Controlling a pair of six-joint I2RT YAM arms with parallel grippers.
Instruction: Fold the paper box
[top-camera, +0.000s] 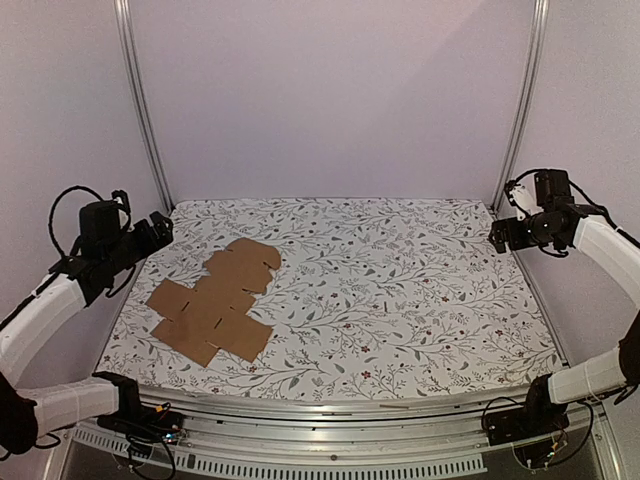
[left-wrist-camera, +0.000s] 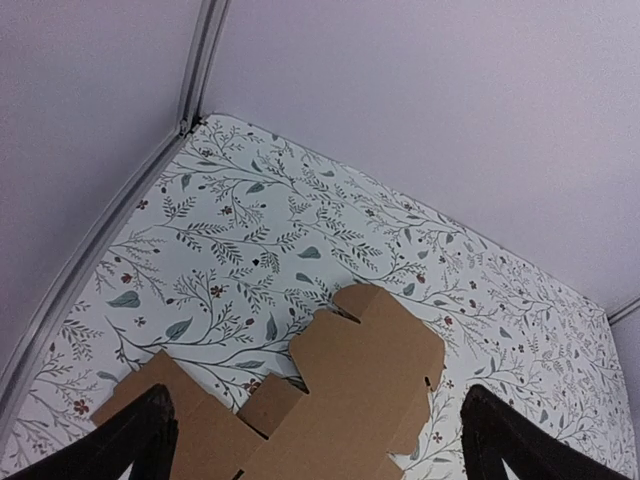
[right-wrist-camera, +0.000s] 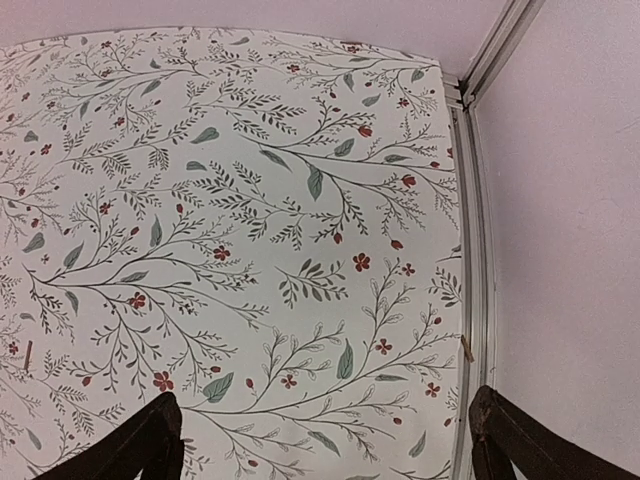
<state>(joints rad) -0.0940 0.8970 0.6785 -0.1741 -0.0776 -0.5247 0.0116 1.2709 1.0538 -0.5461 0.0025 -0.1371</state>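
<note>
Left gripper (top-camera: 157, 230) hovers wide open and empty at the left edge of the tabletop (top-camera: 420, 300), near the paper box (top-camera: 213, 300), a flat unfolded sheet lying by that edge. Right gripper (top-camera: 503, 233), equally spread and empty, hangs at the far right corner. Lying flush, the sheet may slide or spin under a one-sided push, or crease off its fold lines.

Your top cam's looking down on the whole table (top-camera: 400, 300) from above and behind. Your left wrist cam's sitting closer, sharing the paper box (left-wrist-camera: 360, 360) with it; the right's facing the far-right corner.
</note>
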